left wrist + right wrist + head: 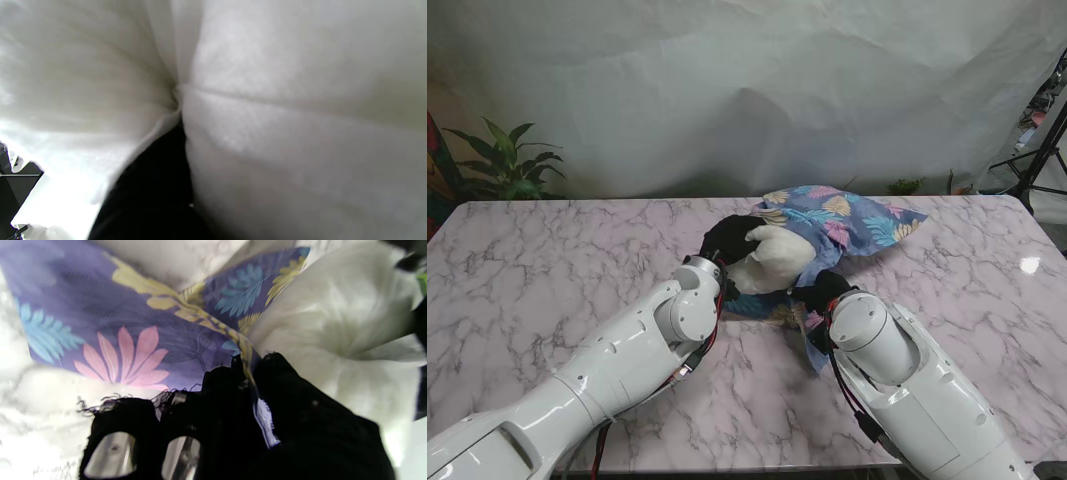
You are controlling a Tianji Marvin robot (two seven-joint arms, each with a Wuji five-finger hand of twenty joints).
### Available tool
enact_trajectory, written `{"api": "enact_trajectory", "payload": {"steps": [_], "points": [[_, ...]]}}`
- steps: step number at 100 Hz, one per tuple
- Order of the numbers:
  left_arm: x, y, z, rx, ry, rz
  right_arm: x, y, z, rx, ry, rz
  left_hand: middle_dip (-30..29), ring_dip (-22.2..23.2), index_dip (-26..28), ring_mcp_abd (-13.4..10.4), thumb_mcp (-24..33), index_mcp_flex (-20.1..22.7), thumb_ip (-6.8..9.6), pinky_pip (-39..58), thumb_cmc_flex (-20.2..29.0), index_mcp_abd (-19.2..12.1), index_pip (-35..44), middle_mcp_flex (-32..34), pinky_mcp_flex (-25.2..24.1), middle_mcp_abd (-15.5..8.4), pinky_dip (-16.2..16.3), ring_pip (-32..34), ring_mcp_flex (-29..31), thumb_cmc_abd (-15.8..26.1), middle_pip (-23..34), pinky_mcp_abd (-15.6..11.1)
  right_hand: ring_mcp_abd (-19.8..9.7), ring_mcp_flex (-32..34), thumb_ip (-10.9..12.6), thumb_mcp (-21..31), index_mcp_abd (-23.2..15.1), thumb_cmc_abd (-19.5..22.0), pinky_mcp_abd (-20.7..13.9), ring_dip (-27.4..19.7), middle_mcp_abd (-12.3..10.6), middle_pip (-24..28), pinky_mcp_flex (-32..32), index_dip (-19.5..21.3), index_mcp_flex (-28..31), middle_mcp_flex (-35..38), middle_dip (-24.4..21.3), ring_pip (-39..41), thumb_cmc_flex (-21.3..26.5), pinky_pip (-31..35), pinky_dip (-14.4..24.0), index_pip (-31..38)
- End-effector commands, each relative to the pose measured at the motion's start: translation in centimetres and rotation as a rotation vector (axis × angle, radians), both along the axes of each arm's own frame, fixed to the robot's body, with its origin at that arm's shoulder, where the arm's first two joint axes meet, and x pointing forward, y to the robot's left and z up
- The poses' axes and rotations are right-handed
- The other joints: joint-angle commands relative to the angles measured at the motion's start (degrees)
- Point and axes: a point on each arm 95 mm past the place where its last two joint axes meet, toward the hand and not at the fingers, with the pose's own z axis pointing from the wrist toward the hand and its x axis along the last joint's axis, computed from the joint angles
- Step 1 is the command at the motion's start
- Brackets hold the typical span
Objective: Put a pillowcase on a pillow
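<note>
The pillow [772, 262] is white and bunched, held up above the middle of the desk [547, 270]. Its far right part sits inside the pillowcase [852, 222], a blue-purple cloth with pink, yellow and light blue leaves. The nearer left part of the pillow bulges out of the case opening, bare and creased.

The pillowcase spreads to the right and away from the robot, its far corner raised above the desk. A nearer edge of it runs down beside the pillow toward the right robot hand [824, 290].

The left robot hand [730, 238], in a black glove, is clamped on the exposed end of the pillow from the left. In the left wrist view the pillow [267, 100] fills almost the whole picture, pinched into a deep fold against a dark finger [156, 180].

The right robot hand [240, 426] pinches the hem of the pillowcase [133, 323] between black-gloved fingers [287, 386]; the hem passes between them, with the pillow [333, 340] just beside it.

The desk is pale marble with grey veins. Behind it hangs a white sheet [747, 90], with a green plant [507, 160] at the far left corner.
</note>
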Motion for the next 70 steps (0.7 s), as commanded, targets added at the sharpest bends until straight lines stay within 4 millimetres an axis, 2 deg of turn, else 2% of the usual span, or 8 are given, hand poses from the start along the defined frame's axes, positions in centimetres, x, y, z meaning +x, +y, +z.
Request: {"api": "enact_trajectory", "payload": {"steps": [1,28,44,48,70], "points": [[0.5,0.0,0.5,0.011,0.003,-0.001,-1.1,0.8,-0.1,0.026,0.042,0.034,2.4,1.7,4.2,0.0,4.8,4.8,4.89,5.6,6.2,5.8,9.4,2.8,3.0,-0.7,1.5,3.6,1.3,8.2,2.0,-10.1,-11.6,2.3,2.6,6.3,-4.4,-0.4,-3.0,1.2,7.2,5.7,2.8,1.1,1.9,2.3,1.3,6.7,4.3,11.5,1.3,3.4],[0.7,-0.5,0.7,0.008,0.016,0.018,-3.2,3.2,1.8,0.252,0.124,0.103,2.5,1.8,4.5,0.2,4.8,4.7,4.85,5.9,6.2,6.1,9.0,2.9,3.3,-0.4,1.5,3.8,1.4,8.2,1.8,-10.0,-11.1,2.3,2.6,6.9,-2.7,-0.7,-2.4,1.4,8.3,5.6,2.8,1.0,2.2,2.3,1.7,6.8,5.0,11.6,1.6,3.0],[0.6,-1.1,0.9,-0.010,0.029,0.032,-4.1,4.2,2.6,0.303,0.136,0.159,2.6,1.8,4.6,0.5,4.9,4.6,4.84,6.0,6.2,6.4,8.8,2.9,3.6,-0.1,1.4,4.1,1.4,8.2,1.6,-10.0,-11.2,2.3,2.6,6.5,-2.2,-0.4,-2.3,1.3,8.5,5.4,2.8,1.0,2.1,2.1,1.7,6.6,5.2,11.6,1.6,2.7],[0.6,-1.3,1.0,-0.017,0.034,0.037,-4.3,4.4,2.6,0.312,0.141,0.171,2.5,1.8,4.6,0.6,4.9,4.5,4.83,6.1,6.2,6.5,8.7,3.0,3.7,1.2,1.4,4.1,1.5,8.1,1.4,-9.9,-11.2,2.3,2.7,6.3,-2.0,-0.4,-2.3,1.2,8.5,5.4,2.8,1.0,2.1,2.1,1.7,6.6,5.3,11.6,1.7,2.7],[0.5,-2.0,1.1,-0.027,0.077,0.039,-5.3,5.5,2.8,0.359,0.150,0.233,2.7,1.5,4.6,1.3,4.7,4.2,4.70,6.7,6.2,7.0,7.8,3.1,4.4,1.8,1.5,4.5,1.5,8.2,0.8,-9.7,-11.7,2.3,2.9,5.4,-1.8,0.2,-2.4,1.0,8.5,5.2,2.7,1.1,1.6,1.7,1.8,6.3,5.8,11.1,1.5,2.6]]}}
